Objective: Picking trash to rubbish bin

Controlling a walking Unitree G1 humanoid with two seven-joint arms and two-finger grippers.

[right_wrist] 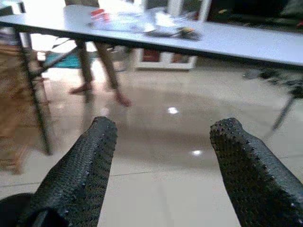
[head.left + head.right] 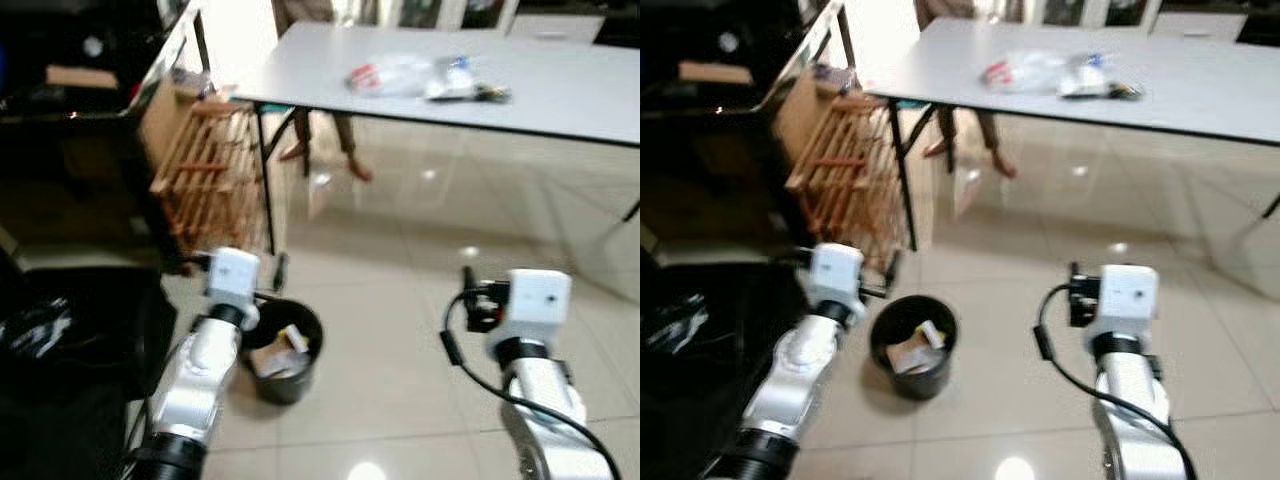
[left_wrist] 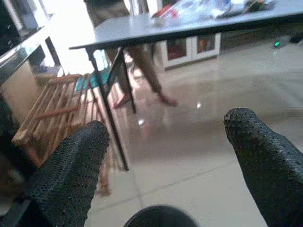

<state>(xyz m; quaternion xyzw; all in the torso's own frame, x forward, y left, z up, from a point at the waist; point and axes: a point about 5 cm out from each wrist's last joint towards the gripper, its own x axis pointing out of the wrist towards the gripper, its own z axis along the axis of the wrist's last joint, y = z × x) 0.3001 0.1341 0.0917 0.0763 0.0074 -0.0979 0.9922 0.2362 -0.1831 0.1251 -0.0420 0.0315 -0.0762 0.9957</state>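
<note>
Bin (image 2: 913, 345): small, round, black, upright on the tiled floor near the surface's front left leg and just beside a wooden slatted rack. Open top, no lid. Holds crumpled paper or card scraps, pale and brownish, lying against the inner wall; the exact items are too blurred to tell. Its rim also shows as a dark arc in the left wrist view (image 3: 160, 215).

Trash (image 2: 428, 78): loose cluster on the white surface, well apart from the bin. Clear crumpled plastic wrap or bags, one piece with red print at the left end, a dark item at the right end. Lying flat, pieces touching or overlapping.
</note>
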